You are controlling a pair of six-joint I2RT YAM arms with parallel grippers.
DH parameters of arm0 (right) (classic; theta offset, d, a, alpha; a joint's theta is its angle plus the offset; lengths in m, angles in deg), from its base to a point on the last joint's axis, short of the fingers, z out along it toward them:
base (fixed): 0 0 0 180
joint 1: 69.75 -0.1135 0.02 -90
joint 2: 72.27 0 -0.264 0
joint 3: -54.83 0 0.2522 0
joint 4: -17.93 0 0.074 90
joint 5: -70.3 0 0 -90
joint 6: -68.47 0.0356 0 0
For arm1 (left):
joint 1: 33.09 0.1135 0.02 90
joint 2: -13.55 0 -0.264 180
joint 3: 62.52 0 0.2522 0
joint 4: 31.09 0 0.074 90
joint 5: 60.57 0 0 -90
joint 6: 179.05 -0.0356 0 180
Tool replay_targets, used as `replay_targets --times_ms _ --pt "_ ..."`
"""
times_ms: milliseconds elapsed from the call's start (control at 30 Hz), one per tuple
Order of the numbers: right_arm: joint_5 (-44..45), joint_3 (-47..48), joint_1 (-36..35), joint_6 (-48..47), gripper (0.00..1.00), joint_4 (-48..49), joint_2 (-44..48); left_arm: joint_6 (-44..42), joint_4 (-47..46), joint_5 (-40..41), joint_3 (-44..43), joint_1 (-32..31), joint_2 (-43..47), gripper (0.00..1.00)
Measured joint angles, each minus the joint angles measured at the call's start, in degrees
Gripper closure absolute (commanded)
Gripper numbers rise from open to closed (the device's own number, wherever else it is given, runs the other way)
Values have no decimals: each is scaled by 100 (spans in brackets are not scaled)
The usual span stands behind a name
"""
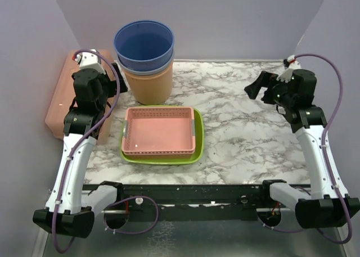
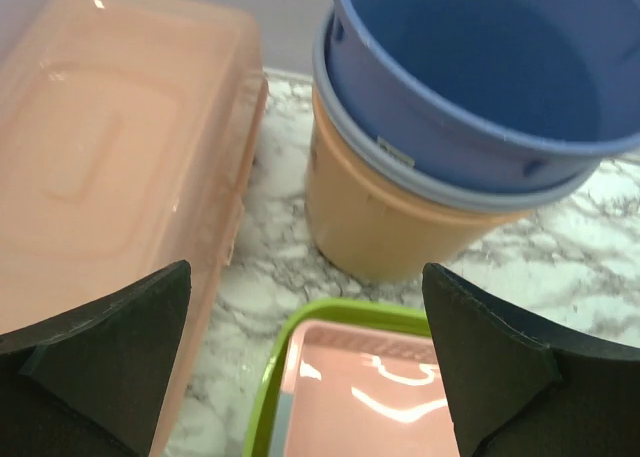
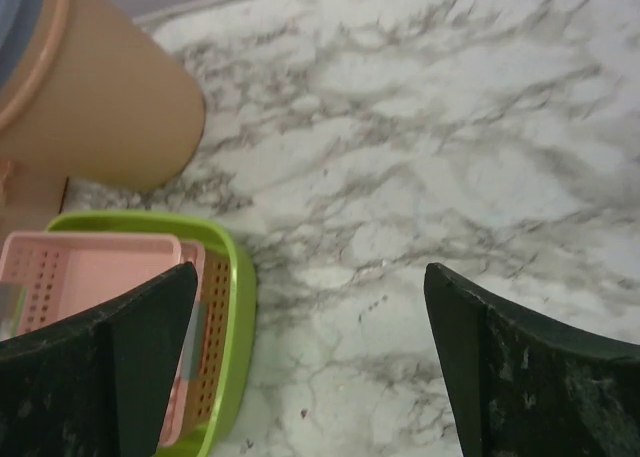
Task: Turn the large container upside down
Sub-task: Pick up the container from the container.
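A large translucent salmon box (image 1: 62, 102) lies at the table's left edge, bottom up; it also shows in the left wrist view (image 2: 110, 167). Stacked upright buckets stand at the back: a blue one (image 1: 144, 43) nested in a tan one (image 1: 149, 85), also in the left wrist view (image 2: 480, 67). My left gripper (image 1: 119, 78) is open and empty, raised between the box and the buckets; in its wrist view (image 2: 305, 377) nothing lies between the jaws. My right gripper (image 1: 253, 90) is open and empty above the marble at the right, as its wrist view (image 3: 310, 367) shows.
A pink perforated basket (image 1: 159, 131) sits in a green tray (image 1: 197, 150) at the table's middle. Purple walls close the back and both sides. A black rail (image 1: 185, 192) runs along the near edge between the arm bases.
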State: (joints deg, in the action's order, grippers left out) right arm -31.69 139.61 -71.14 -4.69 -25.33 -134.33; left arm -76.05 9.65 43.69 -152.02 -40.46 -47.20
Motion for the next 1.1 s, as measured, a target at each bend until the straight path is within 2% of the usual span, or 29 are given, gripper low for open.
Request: replay_targets --times_ms 233,433,600,767,900,1033,1100 --pt "-911 -844 -4 295 0 -348 -223 238 396 -28 496 -42 544 1" --pt "-1209 -984 -4 452 0 -350 -223 264 638 -31 540 -42 973 1" --pt "-1766 -1093 -4 555 0 -240 -356 286 791 -586 584 -42 1043 1" --pt "-2490 -1405 -4 1032 0 341 -463 365 859 -1698 708 -42 905 1" --pt "-2830 -2151 -4 2151 0 1309 -483 376 962 -2376 839 -42 850 1" --pt "-3322 -3252 -4 3366 0 2739 -658 422 1036 -2743 850 -52 863 2" --pt "-3401 -3399 -11 3569 0 2809 -717 476 1051 -2848 920 -63 894 1"
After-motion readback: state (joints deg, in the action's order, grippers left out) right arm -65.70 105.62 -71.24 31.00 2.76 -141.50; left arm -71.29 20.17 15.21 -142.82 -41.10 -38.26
